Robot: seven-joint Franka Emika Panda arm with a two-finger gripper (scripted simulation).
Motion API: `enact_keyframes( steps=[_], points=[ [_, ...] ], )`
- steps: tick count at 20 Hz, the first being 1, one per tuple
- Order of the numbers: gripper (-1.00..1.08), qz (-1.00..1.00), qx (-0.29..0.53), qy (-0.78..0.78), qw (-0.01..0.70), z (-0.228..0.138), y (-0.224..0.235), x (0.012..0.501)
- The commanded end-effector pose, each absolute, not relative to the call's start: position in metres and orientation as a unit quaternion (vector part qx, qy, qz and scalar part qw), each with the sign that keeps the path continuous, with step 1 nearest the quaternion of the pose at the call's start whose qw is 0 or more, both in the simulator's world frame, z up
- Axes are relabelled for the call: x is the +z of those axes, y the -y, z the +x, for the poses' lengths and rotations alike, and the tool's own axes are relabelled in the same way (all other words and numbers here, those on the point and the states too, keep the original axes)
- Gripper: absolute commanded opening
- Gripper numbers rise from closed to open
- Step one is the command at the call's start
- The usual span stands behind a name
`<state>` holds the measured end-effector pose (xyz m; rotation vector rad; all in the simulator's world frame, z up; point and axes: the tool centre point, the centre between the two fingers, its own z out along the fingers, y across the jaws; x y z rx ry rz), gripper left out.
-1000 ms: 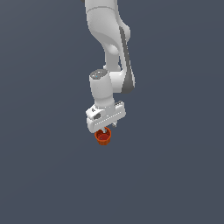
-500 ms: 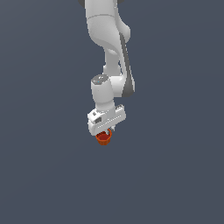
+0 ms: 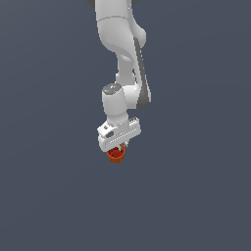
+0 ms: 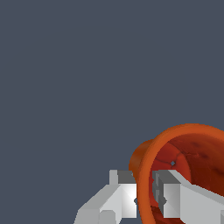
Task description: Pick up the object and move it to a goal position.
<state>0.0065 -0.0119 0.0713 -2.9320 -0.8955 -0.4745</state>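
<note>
Cup carry | white Panda arm [image 3: 120,54] has drifted slightly toward the exterior view's right over the last second | white two-finger gripper [image 4: 146,199] clamped across the rim, one finger inside, one outside | small red-orange ribbed cup [image 3: 115,155] hangs under it, seemingly mid-transfer.

Exterior view looks from afar at the arm, mid-frame; wrist view sits close above the claw [image 4: 144,199]. Both share the cup [image 3: 116,155].
</note>
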Motion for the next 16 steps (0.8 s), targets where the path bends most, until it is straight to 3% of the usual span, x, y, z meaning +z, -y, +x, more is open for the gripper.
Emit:
enact_keyframes(
  steps=[1, 8, 16],
  points=[
    [-1.00, -0.945, -0.153, 0.289, 0.020, 0.006, 0.010, 0.072],
    [-1.00, -0.945, -0.153, 0.289, 0.020, -0.001, -0.015, 0.080],
    [-1.00, -0.945, -0.154, 0.289, 0.020, -0.019, -0.075, 0.100]
  ],
)
